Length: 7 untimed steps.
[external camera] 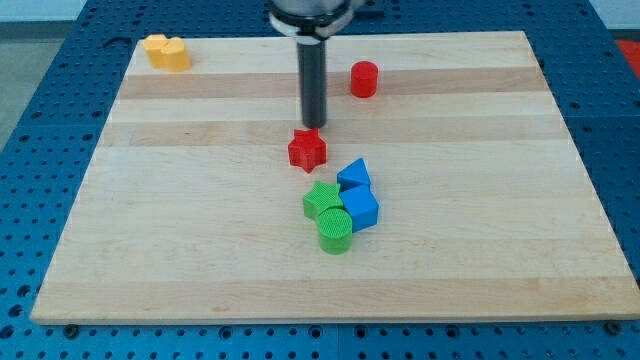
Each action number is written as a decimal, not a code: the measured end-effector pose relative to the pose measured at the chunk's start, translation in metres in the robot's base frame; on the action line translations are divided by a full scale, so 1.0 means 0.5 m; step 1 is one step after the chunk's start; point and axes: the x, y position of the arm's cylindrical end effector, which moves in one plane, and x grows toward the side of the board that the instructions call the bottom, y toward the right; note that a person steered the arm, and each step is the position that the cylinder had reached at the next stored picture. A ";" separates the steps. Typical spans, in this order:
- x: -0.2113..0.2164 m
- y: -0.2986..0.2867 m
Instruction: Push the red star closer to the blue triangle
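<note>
Camera view, wooden board (500, 200) on a blue perforated table (40, 150). Near the board's middle, the red star (307, 150), lying flat. Just above the red star toward the view's top, my tip (313, 126), at the star's upper edge, touching it or nearly so; hard to tell which. Only a plain dark rod at the arm's end, upright, grasping nothing and clenched on nothing.

Below the red star and to the view's right, near but apart from it, the blue triangle (354, 175). Further from the red star in the same direction, a blue cube (360, 208), touching the triangle. Straight below the red star, a green block (321, 200) with a ribbed top, shape not clear, pressed against the blue pieces. Lower again, a green cylinder (335, 232), touching the green block and the cube.

Above the red star and to the view's right, well apart, a red cylinder (364, 79), standing alone. Far from the red star, at the board's top left corner, two yellow blocks (166, 51), side by side and touching, shapes not clear.
</note>
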 end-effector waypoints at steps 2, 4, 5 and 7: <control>0.066 -0.077; 0.036 -0.072; -0.006 -0.044; 0.052 0.023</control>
